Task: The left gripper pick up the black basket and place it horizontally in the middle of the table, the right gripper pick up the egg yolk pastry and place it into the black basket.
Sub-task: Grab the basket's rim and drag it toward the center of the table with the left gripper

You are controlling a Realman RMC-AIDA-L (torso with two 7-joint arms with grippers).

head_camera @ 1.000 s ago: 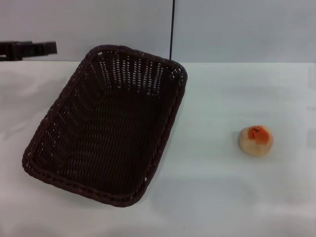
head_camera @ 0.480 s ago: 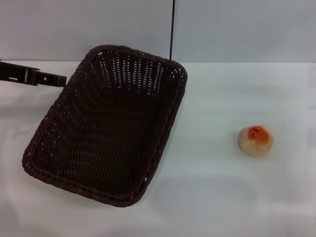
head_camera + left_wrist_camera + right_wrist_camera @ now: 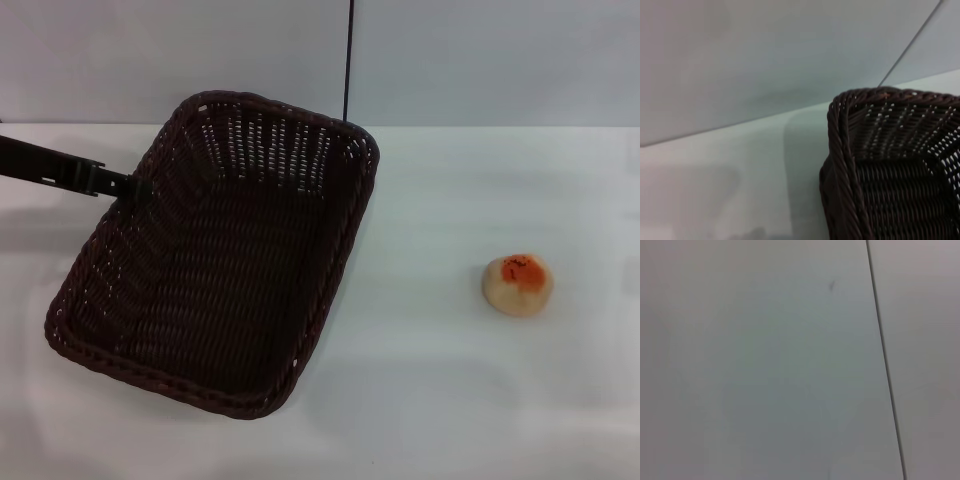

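White table (image 3: 450, 400): 1 black basket (image 3: 215, 265), 1 egg yolk pastry (image 3: 518, 284), left pincer (image 3: 128, 183) at rim.

Left gripper (image 3: 120, 183): arm cut off at head view's left edge; fingertips merge with the black basket (image 3: 220, 250) rim, contact apparently indiscernible.

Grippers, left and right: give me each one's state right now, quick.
Left gripper: at the black basket's left rim; open or shut cannot be told.
Right gripper: not in view.
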